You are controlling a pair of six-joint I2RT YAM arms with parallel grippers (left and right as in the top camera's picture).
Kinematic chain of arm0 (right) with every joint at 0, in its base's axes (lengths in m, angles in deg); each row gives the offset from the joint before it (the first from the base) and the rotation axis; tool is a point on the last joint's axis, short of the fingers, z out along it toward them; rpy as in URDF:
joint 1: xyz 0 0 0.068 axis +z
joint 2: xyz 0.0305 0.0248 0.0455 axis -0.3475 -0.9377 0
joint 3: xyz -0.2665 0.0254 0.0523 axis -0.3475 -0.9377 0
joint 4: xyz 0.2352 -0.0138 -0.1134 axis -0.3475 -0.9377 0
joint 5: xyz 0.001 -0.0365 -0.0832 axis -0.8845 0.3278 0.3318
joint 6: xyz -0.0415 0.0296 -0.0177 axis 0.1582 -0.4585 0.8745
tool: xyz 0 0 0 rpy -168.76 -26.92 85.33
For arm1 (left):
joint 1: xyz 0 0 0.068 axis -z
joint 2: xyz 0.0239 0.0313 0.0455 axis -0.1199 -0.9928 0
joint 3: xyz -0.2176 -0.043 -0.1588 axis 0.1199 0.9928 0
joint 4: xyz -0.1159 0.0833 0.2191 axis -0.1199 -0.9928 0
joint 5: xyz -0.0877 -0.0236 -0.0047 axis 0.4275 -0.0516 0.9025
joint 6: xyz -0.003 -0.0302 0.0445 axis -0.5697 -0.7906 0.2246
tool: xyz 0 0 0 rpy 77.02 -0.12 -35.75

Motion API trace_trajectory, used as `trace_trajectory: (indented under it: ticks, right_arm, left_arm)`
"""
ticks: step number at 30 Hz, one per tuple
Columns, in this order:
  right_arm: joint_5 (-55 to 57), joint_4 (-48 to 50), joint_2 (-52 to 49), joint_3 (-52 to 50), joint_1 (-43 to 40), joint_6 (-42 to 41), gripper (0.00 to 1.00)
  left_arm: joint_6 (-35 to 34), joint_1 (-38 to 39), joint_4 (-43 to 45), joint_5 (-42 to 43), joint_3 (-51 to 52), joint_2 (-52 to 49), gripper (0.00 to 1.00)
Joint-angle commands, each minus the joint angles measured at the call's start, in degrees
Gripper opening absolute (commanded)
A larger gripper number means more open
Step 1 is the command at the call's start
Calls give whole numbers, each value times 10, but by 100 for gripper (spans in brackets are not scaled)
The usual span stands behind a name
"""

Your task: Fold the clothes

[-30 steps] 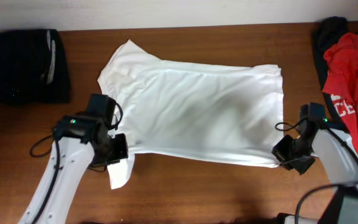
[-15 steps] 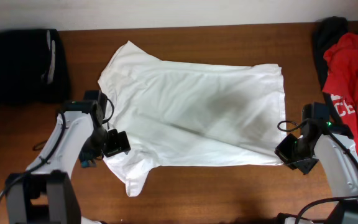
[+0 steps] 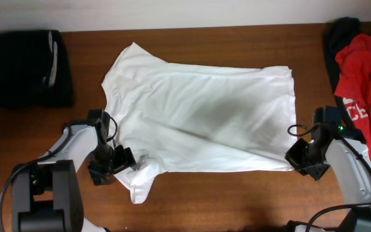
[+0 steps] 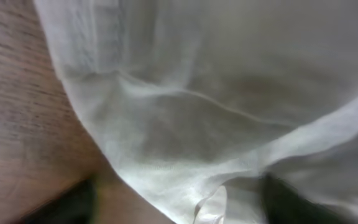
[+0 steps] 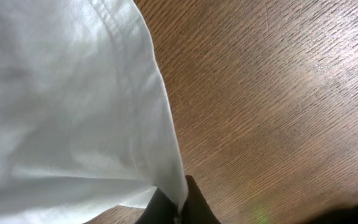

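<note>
The white T-shirt [image 3: 205, 122] lies spread on the table [image 3: 237, 200]. The left gripper [image 3: 126, 160] sits at the T-shirt's lower left sleeve, its fingers wide apart with blurred fabric between them. The right gripper [image 3: 296, 160] is clamped on the T-shirt's lower right hem corner. A black garment [image 3: 24, 67] lies left of the T-shirt, and a red garment [image 3: 366, 84] lies right of it.

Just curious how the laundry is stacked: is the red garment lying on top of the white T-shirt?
No, the red garment lies at the table's right edge, with bare wood between it and the white T-shirt.
</note>
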Motion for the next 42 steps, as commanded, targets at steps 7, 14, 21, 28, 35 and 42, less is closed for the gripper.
trace_trajectory:
  ticks: [7,14,21,28,35,42]
  right_arm:
    - [9,-7,6,0,-5,-6,4]
    - [0,-28,107,0,-5,-12,3]
    - [-23,81,121,0,-5,-19,4]
    - [-29,210,81,0,-4,-21,4]
    - [-45,344,-70,0,-3,-41,4]
    - [-40,452,-116,0,7,-40,12]
  left_arm:
    - [9,-2,-53,13,-8,8,1]
    - [9,-2,-90,14,-13,251,1]
    - [9,-2,106,-9,-30,270,1]
    - [9,-2,277,-39,-30,174,1]
    - [-23,-2,455,-38,-30,73,2]
    - [-23,-2,554,-39,-30,-4,6]
